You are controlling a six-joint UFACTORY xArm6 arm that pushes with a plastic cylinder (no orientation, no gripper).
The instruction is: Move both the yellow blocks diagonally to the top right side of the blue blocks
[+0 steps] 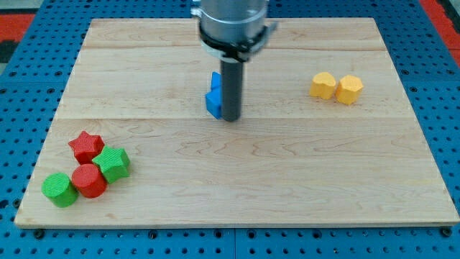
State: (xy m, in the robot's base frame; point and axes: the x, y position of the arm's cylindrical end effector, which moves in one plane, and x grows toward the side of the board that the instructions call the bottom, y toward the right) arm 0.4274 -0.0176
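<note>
Two yellow blocks sit side by side at the view's right: a left yellow block (323,85) and a right yellow block (350,89), touching or nearly so. Blue blocks (213,96) sit near the board's middle top, partly hidden behind my rod; their shapes and number cannot be made out. My tip (231,118) rests on the board right against the blue blocks' right side. The yellow blocks lie far to the right of my tip, at about the same height in the view as the blue blocks.
A cluster sits at the view's bottom left: a red star (86,146), a green block (113,163), a red cylinder (89,180) and a green cylinder (59,189). The wooden board (287,180) lies on a blue pegboard surface.
</note>
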